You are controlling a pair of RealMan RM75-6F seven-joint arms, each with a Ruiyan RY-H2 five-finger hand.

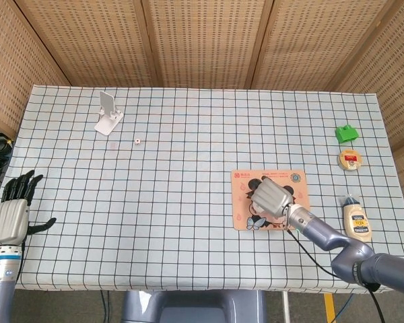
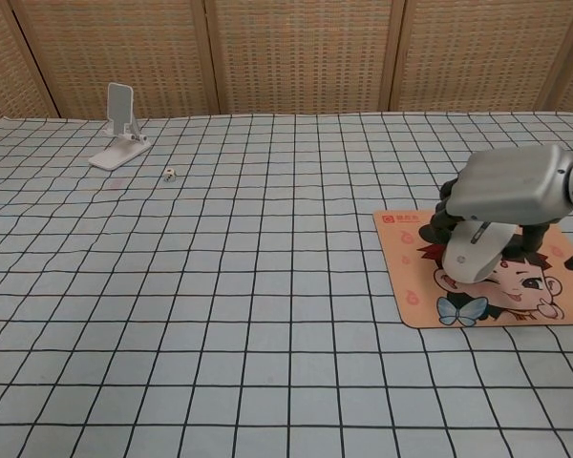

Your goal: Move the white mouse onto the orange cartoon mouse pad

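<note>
from the head view, the right hand [image 1: 271, 196] covers the white mouse over the orange cartoon mouse pad [image 1: 244, 178], toward the table's four o'clock; the left hand [image 1: 9, 214] hangs released at eight o'clock. from the chest view, the right hand's fingers [image 2: 448, 203] grasp the white mouse [image 2: 475, 253] by its flanks, low over the pad; it looks light, rigid and slick-shelled, so side pinching seems safest.
</note>
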